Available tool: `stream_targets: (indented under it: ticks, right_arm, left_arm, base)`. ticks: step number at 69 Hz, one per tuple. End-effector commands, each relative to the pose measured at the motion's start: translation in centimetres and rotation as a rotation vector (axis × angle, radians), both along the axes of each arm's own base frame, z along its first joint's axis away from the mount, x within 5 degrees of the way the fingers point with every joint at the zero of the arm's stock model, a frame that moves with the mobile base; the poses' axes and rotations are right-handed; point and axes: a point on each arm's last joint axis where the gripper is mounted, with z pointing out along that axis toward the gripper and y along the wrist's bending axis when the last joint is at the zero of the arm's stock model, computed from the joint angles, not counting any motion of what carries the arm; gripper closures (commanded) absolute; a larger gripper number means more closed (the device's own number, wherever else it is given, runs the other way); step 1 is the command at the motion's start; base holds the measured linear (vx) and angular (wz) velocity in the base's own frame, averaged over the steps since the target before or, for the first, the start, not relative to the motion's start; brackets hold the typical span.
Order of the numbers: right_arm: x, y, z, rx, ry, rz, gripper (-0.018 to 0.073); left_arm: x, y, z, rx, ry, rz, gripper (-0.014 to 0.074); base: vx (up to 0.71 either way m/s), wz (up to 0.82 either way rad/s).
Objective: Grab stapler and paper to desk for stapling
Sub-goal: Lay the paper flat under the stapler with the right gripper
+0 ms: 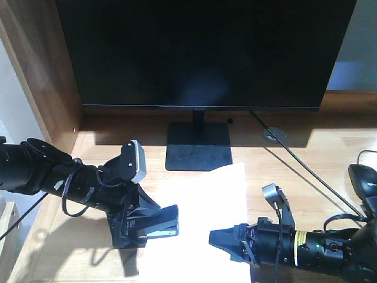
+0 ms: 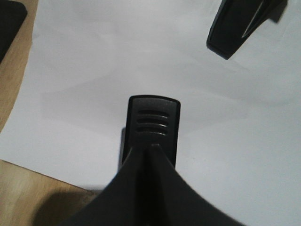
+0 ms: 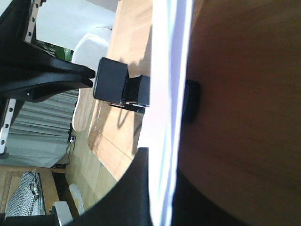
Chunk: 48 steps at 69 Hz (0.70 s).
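the right gripper (image 1: pixel 219 240) pinches the right edge of the paper (image 1: pixel 206 194), which is held above the desk (image 1: pixel 294 188). the left gripper (image 1: pixel 154 227) is closed around the stapler (image 2: pixel 153 129), held over the sheet. both items seem delivered; stapling looks left. behind stands a monitor (image 1: pixel 200 53).

We see matt white paper (image 1: pixel 203 203) above the light wood-grain desk (image 1: pixel 294 165), and the stapler (image 2: pixel 153 129) in ribbed matt black plastic.
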Motion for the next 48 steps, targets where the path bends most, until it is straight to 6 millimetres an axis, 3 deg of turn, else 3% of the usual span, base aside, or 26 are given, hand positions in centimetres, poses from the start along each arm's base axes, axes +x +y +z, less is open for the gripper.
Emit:
stream_targets:
  ticks: [1, 31, 48]
  right_arm:
    - [0.5, 0.3, 1.5, 0.076, -0.073, 0.003, 0.0562]
    - [0.6, 0.3, 1.5, 0.076, -0.076, -0.009, 0.0562]
    - [0.6, 0.3, 1.5, 0.076, -0.076, -0.009, 0.0562]
  left_arm:
    - [0.1, -0.5, 2.1, -0.069, -0.028, 0.004, 0.0603]
    - [0.2, -0.7, 2.4, -0.119, -0.019, 0.031, 0.0603]
    - [-0.2, -1.5, 2.6, -0.130, -0.094, -0.050, 0.0603]
  base:
    - [0.00, 0.00]
    - [0.00, 0.00]
    - [0.00, 0.00]
